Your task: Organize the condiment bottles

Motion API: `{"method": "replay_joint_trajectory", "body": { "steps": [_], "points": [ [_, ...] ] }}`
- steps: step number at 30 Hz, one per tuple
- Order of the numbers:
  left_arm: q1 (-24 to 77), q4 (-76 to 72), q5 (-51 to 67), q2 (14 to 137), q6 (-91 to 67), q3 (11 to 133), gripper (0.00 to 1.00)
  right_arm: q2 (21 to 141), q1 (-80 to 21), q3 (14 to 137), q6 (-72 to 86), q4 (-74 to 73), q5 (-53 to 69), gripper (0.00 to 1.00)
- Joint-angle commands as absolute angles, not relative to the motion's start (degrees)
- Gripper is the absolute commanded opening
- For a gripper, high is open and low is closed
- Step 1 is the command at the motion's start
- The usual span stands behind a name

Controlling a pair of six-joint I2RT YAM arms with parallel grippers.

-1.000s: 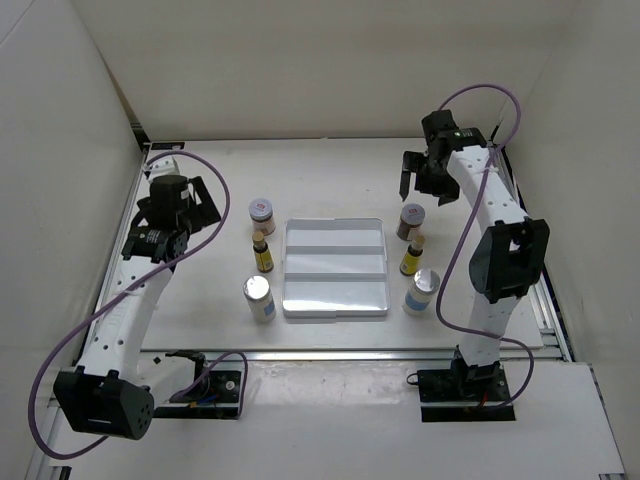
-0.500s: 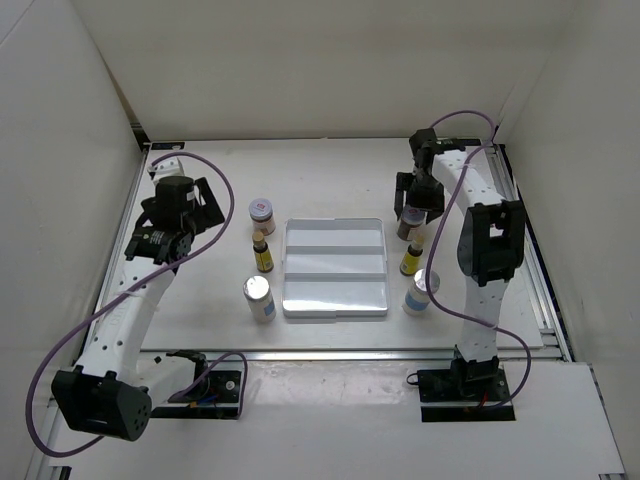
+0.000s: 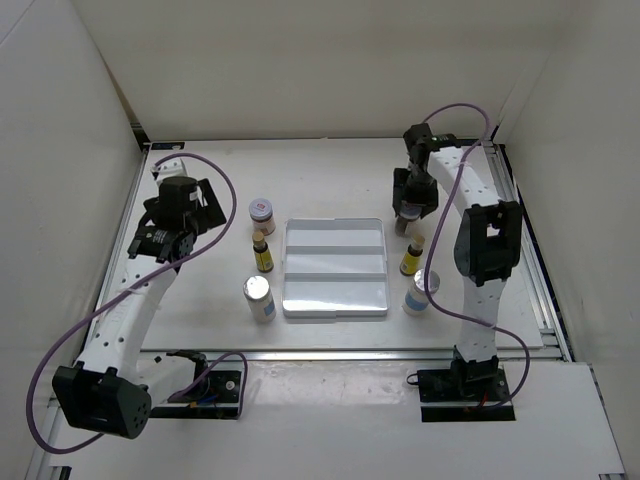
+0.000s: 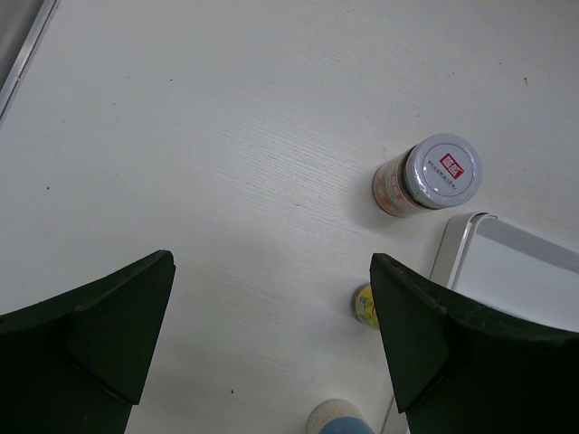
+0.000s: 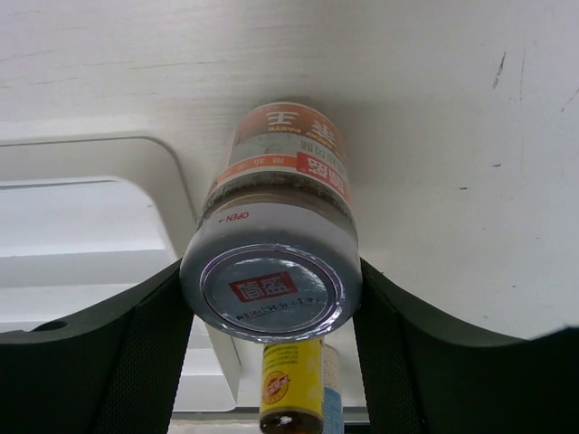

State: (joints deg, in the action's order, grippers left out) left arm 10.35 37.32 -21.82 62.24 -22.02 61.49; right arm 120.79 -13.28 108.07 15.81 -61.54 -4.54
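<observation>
Recorded descent of right gripper from raised position over far right of table down onto squat brownish jar with red-marked pale lid. Recorded jaws narrowed from wide apart to contact with both sides of lid.

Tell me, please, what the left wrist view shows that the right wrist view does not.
Only the left wrist view: the open left hand over the table and the left jar standing free. Only the right wrist view: the right jar gripped at its lid by the right hand, and the right yellow bottle. Both: a corner of the white tray.
</observation>
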Motion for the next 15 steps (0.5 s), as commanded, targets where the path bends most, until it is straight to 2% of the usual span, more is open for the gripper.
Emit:
{"method": "replay_joint_trajectory", "body": {
  "steps": [1, 9, 15],
  "points": [
    [11.24, 36.04, -22.06, 62.67, -21.53, 61.35, 1.0, 114.35, -16.77, 115.47, 13.89, -62.14, -6.94, 0.21],
    [11.78, 35.51, -22.06, 63.72, -21.01, 61.35, 1.0, 113.12, -25.03, 118.48, 12.74, -63.02, -6.94, 0.16],
    [12.3, 35.51, -22.06, 64.86, -21.01, 61.87, 1.0, 111.89, -28.56, 113.21, 14.58, -62.32, -4.84, 0.13]
  ]
}}
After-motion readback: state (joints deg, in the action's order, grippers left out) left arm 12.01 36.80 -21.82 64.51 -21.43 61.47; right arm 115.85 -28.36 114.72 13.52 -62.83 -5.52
